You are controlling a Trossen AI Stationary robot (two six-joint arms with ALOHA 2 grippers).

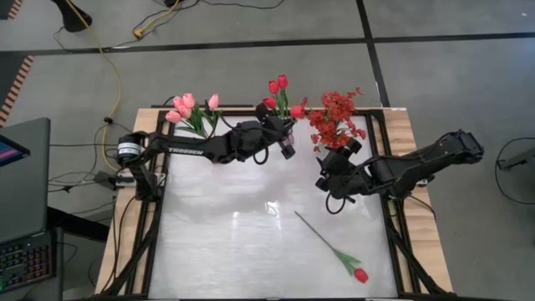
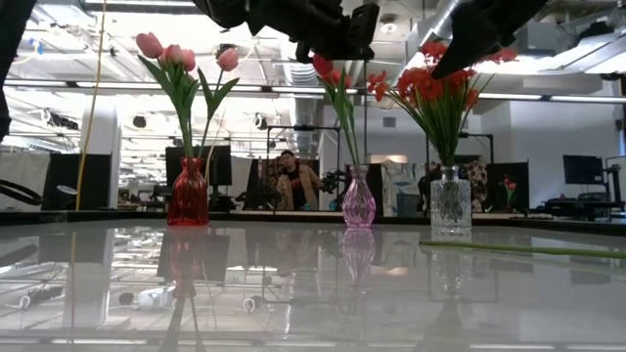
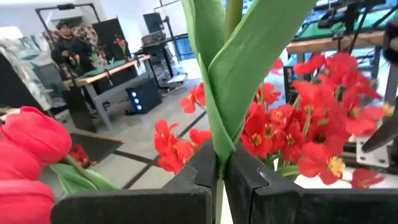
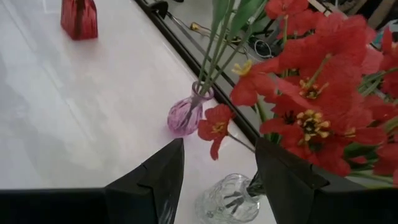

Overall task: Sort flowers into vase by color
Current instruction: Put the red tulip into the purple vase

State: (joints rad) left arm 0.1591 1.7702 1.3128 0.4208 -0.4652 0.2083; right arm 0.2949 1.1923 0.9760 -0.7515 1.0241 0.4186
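Three vases stand along the table's far edge: a red one [image 2: 189,196] with pink tulips [image 1: 191,107], a purple one [image 2: 358,200] with red tulips [image 1: 280,94], and a clear one [image 2: 450,203] with red blossom sprays [image 1: 336,124]. My left gripper [image 1: 287,144] is high over the purple vase, shut on a flower's green stem and leaves [image 3: 227,81]; its bloom is out of the wrist view. My right gripper [image 4: 217,180] hangs open above the clear vase [image 4: 227,199], holding nothing. One red tulip [image 1: 334,249] lies flat on the table at the near right. My left gripper pinches the green stem together with its folded leaves [image 3: 219,149] between its two fingers. The fingers [image 3: 186,180] point level and lie across the stem, which stands upright. The stem's lower part reaches into the purple vase.
The white table top [image 1: 226,226] lies between the arms and the near edge. The table's wooden frame [image 1: 405,134] borders it. Beyond the far edge a person [image 2: 293,181] sits among desks and monitors. A laptop [image 1: 21,201] sits off the table's left.
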